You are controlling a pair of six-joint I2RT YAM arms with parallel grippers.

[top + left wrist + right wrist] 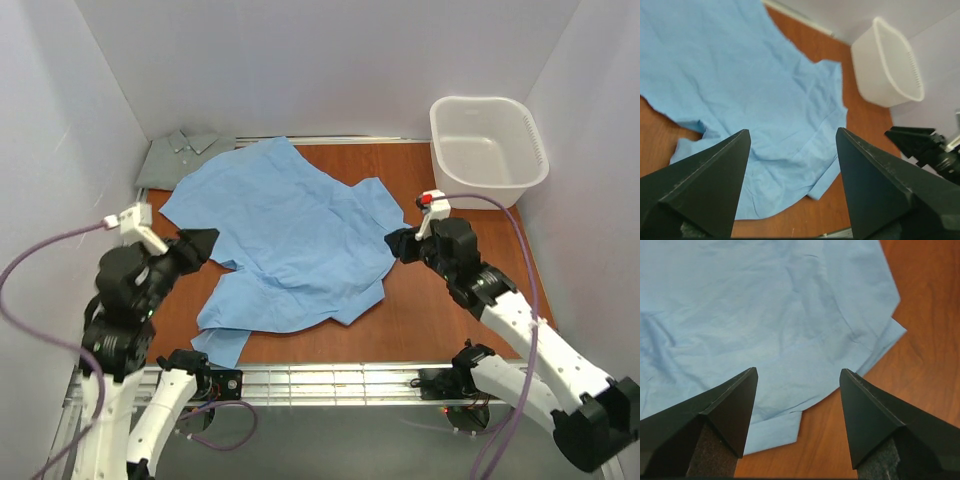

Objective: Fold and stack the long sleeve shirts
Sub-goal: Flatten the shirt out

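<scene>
The light sky-blue shirt [290,235] lies spread and rumpled across the brown table; it also shows in the left wrist view [740,85] and the right wrist view [750,305]. The grey-green shirt [178,157] lies folded at the far left corner, partly under the blue one. My left gripper [203,243] is open and empty, raised at the blue shirt's left edge [792,137]. My right gripper [396,243] is open and empty, raised over the shirt's right hem [798,375].
A white plastic basket [488,150] stands at the far right corner, also in the left wrist view [887,67]. White walls close in the left, back and right. Bare brown table [450,320] shows to the right of the shirt.
</scene>
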